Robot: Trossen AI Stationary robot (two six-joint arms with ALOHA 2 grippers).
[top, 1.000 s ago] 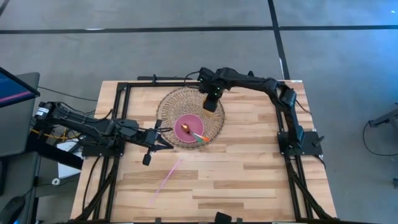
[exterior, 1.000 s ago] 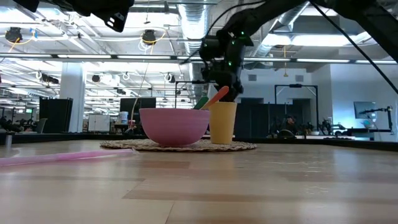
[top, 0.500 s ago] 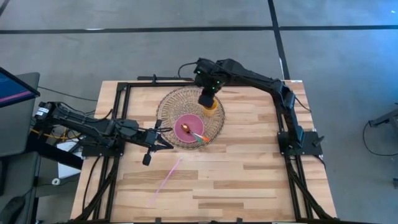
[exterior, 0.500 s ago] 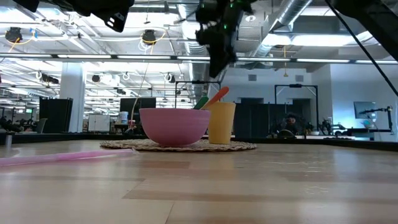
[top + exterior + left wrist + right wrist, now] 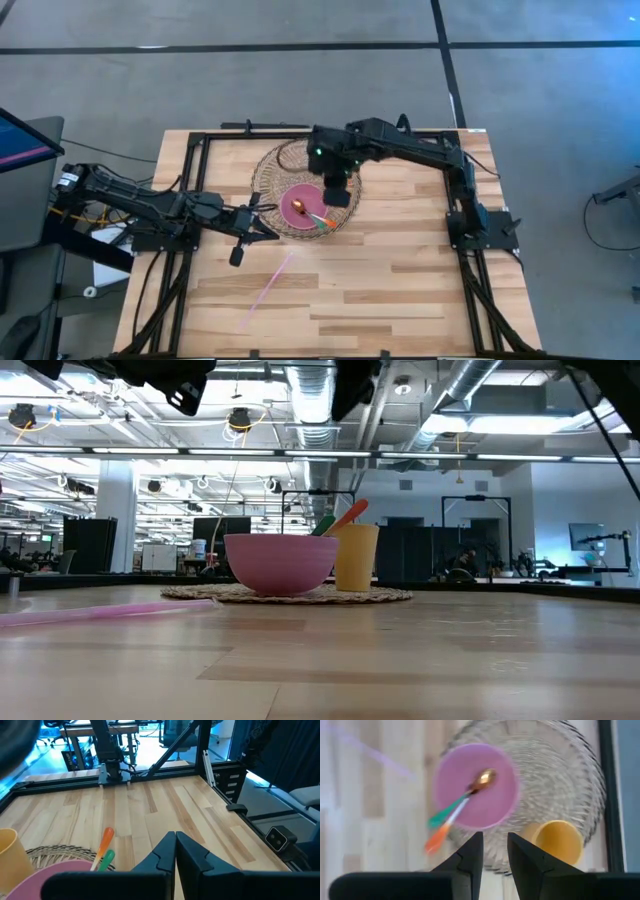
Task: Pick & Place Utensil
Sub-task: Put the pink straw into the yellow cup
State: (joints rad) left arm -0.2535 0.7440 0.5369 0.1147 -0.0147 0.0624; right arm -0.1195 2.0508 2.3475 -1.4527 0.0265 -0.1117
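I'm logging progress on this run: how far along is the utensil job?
Done: two utensils rest in the pink bowl on the woven mat, beside the yellow cup.
In hand: nothing; the right gripper hovers open above the bowl.
Left: possibly the pink straw on the table; the left gripper waits shut.

No text, label, brand, number or sign can be read in any of the views
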